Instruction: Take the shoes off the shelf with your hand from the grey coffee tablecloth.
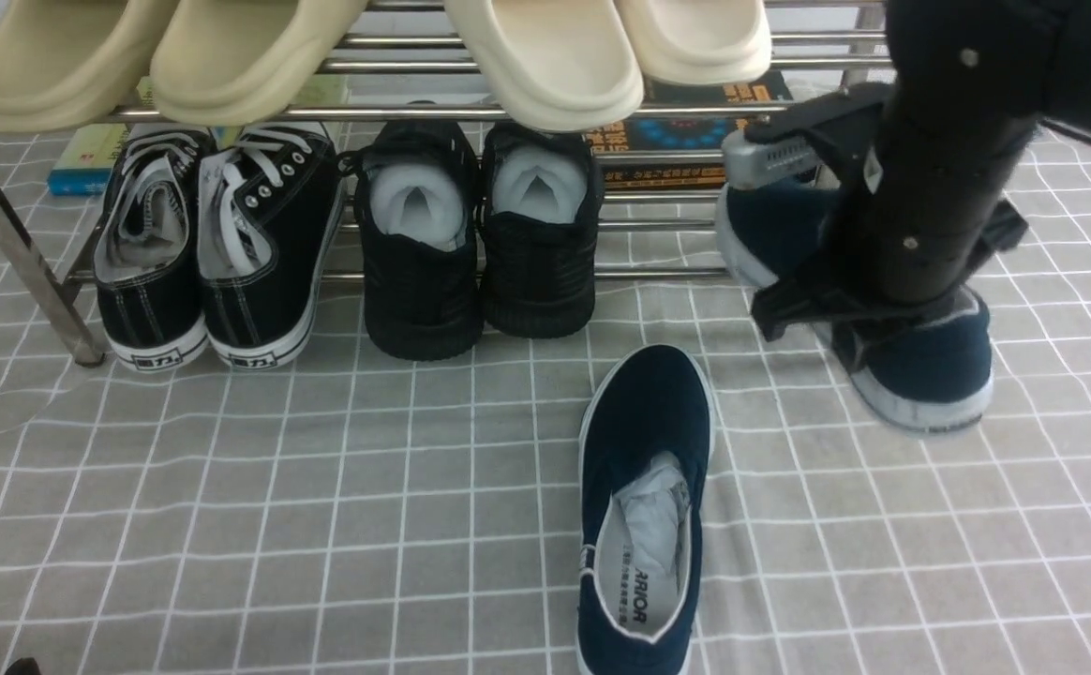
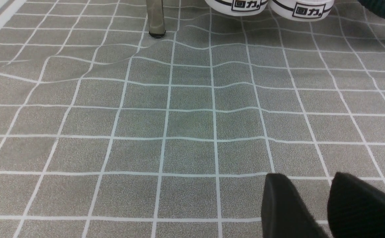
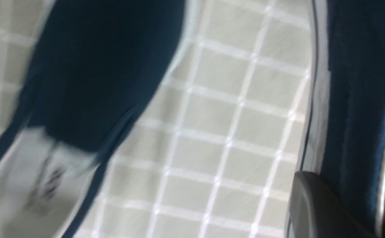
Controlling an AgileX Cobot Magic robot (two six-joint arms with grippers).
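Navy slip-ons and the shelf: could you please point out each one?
Navy shoe on the cloth (image 1: 644, 422): front view, toe upper.
Navy shoe under the right arm (image 1: 939, 366): front view, heel.
Shelf (image 1: 44, 281): front view, left leg.

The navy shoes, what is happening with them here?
One navy-blue canvas slip-on with a white sole already lies on the grey checked tablecloth, in front of the silver metal shoe rack. The black right arm carries the second navy slip-on above the cloth, at the rack's right end; one pincer finger lies against its outer side. The left pincer is open over bare cloth.
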